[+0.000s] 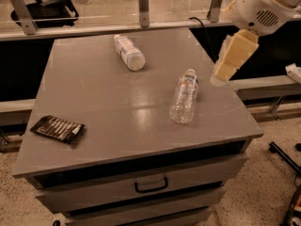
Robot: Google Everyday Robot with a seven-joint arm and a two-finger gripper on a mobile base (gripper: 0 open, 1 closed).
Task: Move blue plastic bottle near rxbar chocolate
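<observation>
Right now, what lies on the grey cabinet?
The blue plastic bottle, a clear ribbed bottle and the rxbar chocolate lie on the cabinet; the pincer hangs near its right edge. Drawer contents are hidden.

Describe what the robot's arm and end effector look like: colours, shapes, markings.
The arm is a smooth, rounded white housing with a small oval grille of dark dots. The end effector, above the table's right edge, is blocky and pale cream-yellow, in stepped segments narrowing toward the tip. No cables or lettering show.

Clear ribbed bottle (184, 96) is lying on its side toward the right of grey drawer table (94, 93), cap pointing far. Office chair (49, 6) is sitting far left.
</observation>
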